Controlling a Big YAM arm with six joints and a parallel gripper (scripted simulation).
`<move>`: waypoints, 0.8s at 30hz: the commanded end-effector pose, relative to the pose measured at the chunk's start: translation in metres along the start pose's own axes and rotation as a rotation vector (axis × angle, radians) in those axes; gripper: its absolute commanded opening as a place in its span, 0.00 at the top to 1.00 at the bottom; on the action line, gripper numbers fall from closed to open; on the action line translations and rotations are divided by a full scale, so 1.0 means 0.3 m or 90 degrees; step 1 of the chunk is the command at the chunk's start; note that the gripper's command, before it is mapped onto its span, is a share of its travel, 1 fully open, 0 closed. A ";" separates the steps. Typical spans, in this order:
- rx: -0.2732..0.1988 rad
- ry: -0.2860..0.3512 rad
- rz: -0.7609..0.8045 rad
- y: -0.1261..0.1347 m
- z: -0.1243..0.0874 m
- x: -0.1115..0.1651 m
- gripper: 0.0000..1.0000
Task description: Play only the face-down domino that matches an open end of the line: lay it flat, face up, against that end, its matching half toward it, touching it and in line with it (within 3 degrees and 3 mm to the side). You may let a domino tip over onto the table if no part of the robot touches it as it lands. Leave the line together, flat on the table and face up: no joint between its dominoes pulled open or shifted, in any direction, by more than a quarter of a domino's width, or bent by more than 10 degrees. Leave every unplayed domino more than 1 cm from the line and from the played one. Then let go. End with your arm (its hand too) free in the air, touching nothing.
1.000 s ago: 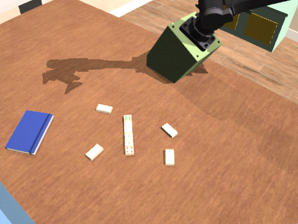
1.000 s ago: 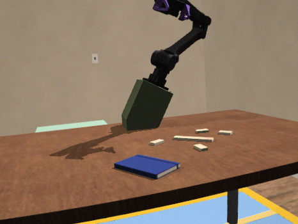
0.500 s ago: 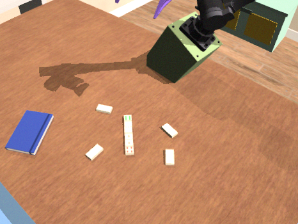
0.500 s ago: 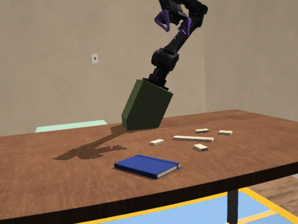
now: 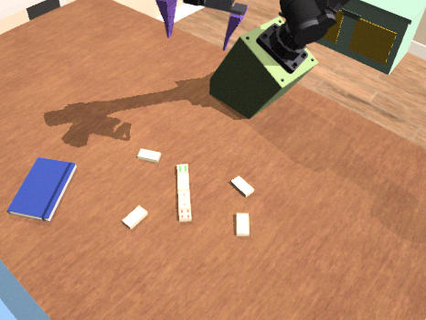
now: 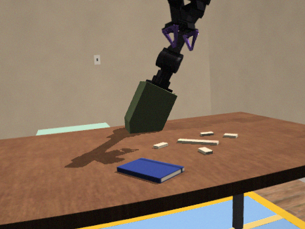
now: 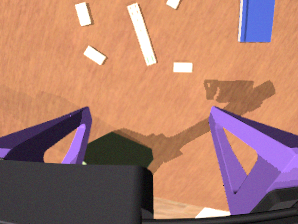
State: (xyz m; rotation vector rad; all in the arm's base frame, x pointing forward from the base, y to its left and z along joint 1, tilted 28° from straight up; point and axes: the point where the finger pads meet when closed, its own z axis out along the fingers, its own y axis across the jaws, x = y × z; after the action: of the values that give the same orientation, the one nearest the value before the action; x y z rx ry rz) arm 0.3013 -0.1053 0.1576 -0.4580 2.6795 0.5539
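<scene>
A line of face-up dominoes [image 5: 184, 193] lies on the wooden table, with green pips at its far end and red pips at its near end. It also shows in the exterior view [image 6: 197, 141] and the wrist view [image 7: 141, 34]. Several face-down dominoes lie around it: one at the far left [image 5: 149, 155], one at the near left [image 5: 134, 217], one at the right [image 5: 242, 186], and one at the near right [image 5: 242, 224]. My gripper [image 5: 201, 27] is open and empty, high above the table and far from the dominoes. Its purple fingers also show in the exterior view [image 6: 180, 40].
A blue notebook [image 5: 42, 187] lies on the table to the left of the dominoes. The arm's dark green base block [image 5: 256, 78] stands tilted behind them. A pale green cabinet [image 5: 379, 32] stands beyond the table.
</scene>
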 end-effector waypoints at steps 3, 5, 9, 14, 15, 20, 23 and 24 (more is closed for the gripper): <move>-0.053 0.103 -0.075 -0.016 0.060 -0.087 0.00; -0.053 0.103 -0.075 -0.016 0.060 -0.087 0.00; -0.053 0.103 -0.075 -0.016 0.060 -0.087 0.00; -0.068 0.109 -0.049 0.002 0.195 -0.035 0.00; -0.066 0.106 -0.051 0.001 0.213 -0.039 0.00; -0.055 0.092 -0.057 -0.009 0.304 -0.060 0.00; -0.055 0.092 -0.057 -0.009 0.304 -0.060 0.00; -0.055 0.092 -0.057 -0.009 0.304 -0.060 0.00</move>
State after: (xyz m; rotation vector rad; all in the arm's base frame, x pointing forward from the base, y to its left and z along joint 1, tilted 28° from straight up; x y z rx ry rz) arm 0.3362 -0.0634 0.0855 -0.6908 2.7655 0.6455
